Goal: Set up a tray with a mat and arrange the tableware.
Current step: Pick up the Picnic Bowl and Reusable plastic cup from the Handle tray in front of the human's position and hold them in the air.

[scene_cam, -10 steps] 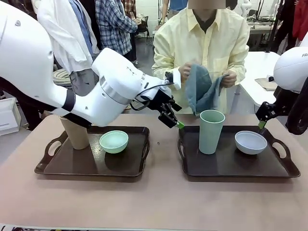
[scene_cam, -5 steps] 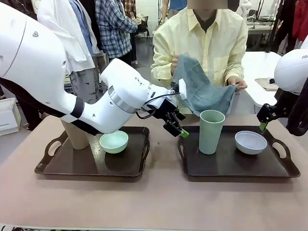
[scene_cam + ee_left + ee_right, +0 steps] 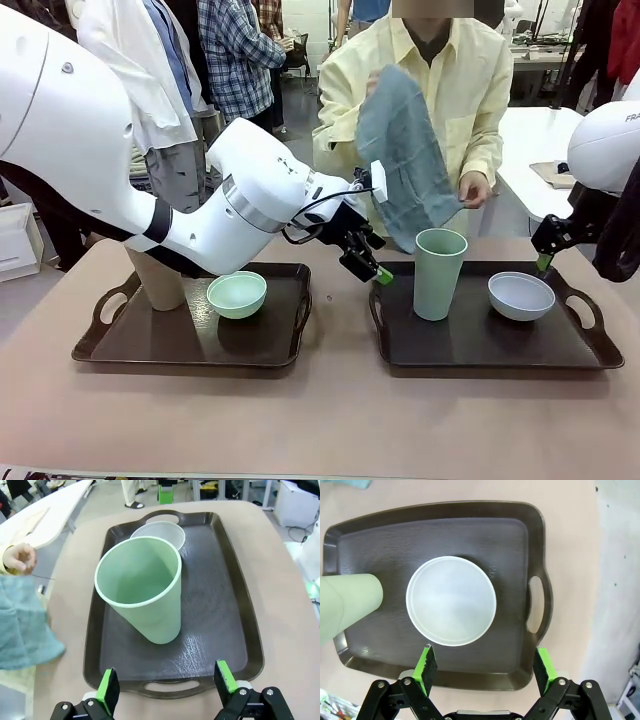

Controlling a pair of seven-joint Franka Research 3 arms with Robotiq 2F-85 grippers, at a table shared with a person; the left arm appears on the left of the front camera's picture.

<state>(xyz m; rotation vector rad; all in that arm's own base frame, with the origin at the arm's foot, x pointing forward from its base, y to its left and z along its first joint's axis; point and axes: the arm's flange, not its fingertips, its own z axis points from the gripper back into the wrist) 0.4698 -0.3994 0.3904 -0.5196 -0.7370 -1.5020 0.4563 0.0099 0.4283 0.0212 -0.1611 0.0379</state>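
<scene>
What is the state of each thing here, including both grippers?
Left gripper: open, empty.
Right gripper: open, empty, above the right tray.
Green cup: upright, empty, on the right tray.
White bowl: upright, empty, same tray.
Tan cup: upright, on the left tray.
Mint bowl: upright, empty, left tray.
Cloth: unfolded, held up by the person.

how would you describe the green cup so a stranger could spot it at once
On the table, look at the dark tray on the right. It holds two things: a low whitish bowl and the cup. The cup is the tall, pale green, handleless one, on the tray's left half.
</scene>
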